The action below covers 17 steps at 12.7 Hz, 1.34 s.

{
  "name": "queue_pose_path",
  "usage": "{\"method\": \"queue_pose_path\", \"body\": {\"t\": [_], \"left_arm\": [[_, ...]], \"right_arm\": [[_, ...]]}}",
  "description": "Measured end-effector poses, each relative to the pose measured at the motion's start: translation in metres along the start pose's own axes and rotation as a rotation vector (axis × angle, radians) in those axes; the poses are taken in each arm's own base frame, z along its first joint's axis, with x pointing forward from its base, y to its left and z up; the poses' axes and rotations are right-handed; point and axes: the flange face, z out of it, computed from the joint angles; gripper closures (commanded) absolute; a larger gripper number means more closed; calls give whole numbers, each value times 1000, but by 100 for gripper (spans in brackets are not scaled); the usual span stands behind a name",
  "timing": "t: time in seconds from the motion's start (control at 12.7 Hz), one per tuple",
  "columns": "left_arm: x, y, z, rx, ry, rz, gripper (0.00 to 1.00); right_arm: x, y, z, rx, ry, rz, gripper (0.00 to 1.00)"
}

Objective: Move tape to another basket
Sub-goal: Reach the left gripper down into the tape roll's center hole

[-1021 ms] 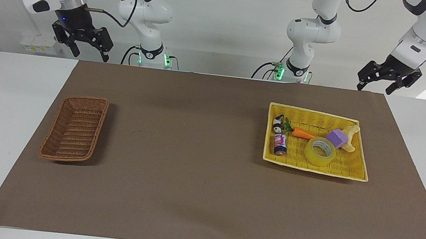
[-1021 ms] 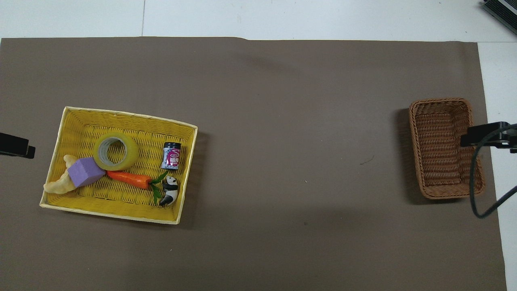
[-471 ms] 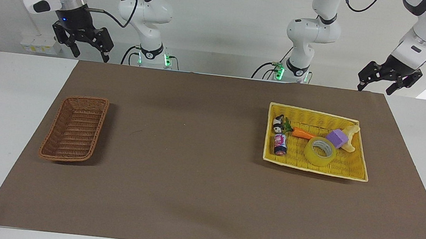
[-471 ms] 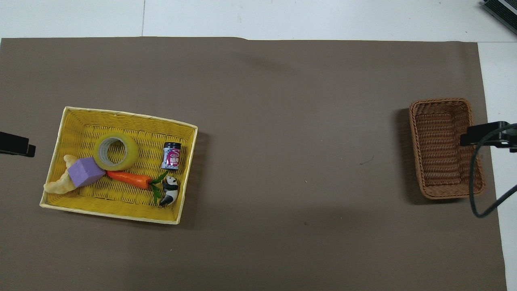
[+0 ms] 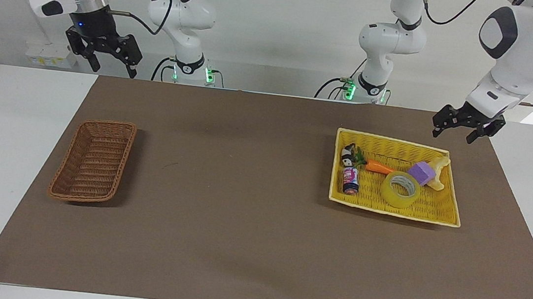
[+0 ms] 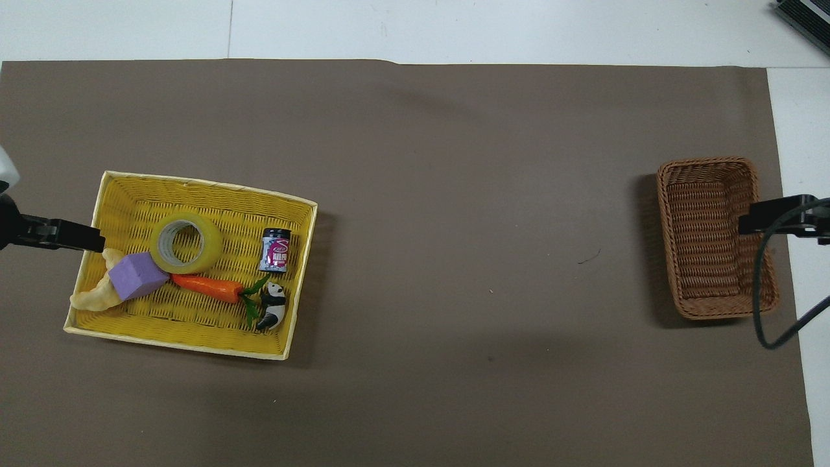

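The tape (image 5: 392, 196) is a yellow roll that lies flat in the yellow woven tray (image 5: 431, 207), among other items; it also shows in the overhead view (image 6: 211, 244). The brown wicker basket (image 5: 93, 161) stands empty at the right arm's end of the table, also in the overhead view (image 6: 710, 240). My left gripper (image 5: 452, 136) is open and empty, in the air by the tray's rim on the robots' side; in the overhead view its tip (image 6: 96, 242) covers the tray's edge. My right gripper (image 5: 113, 71) is open and empty and waits high above the table edge; in the overhead view (image 6: 747, 226) it overlaps the basket's rim.
In the yellow tray (image 6: 194, 314) with the tape lie a purple block (image 5: 421, 173), a carrot (image 5: 378, 167), a small can (image 5: 351, 179), a panda figure (image 5: 347, 154) and a pale bone-shaped toy (image 5: 441, 169). A brown mat (image 5: 242, 191) covers the table between tray and basket.
My left gripper has come down and in toward the yellow tray's rim. The right arm, the tape and the basket have not moved.
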Motion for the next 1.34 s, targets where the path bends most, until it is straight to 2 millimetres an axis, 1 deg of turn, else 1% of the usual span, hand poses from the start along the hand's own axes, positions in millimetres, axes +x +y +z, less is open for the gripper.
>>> {"method": "queue_pose_path", "body": {"t": [0.16,0.39,0.63,0.71,0.79,0.86,0.94,1.02,1.1,1.26,1.34], "left_arm": [[3,-2,36,6,28,24,0],[6,-4,102,11,35,98,0],[22,-5,166,10,17,143,0],[29,-6,189,11,16,160,5],[33,-8,204,13,22,170,11],[36,-9,217,16,29,180,29],[36,-9,230,16,29,184,72],[35,-7,245,18,33,190,100],[37,-7,251,25,50,195,100],[38,-12,247,32,68,193,100],[39,-10,246,31,70,195,100]], "right_arm": [[0,1,0,0,-1,2,0],[0,1,1,0,0,3,0],[0,2,1,0,-1,3,0],[0,2,1,-1,-2,3,0],[0,2,2,-1,-3,3,0],[0,1,2,-1,-4,3,0],[0,1,3,-1,-4,3,0],[0,1,3,-1,-5,3,0],[1,1,3,-1,-6,3,0],[1,1,4,-2,-7,3,0],[1,2,4,-2,-7,3,0]]}}
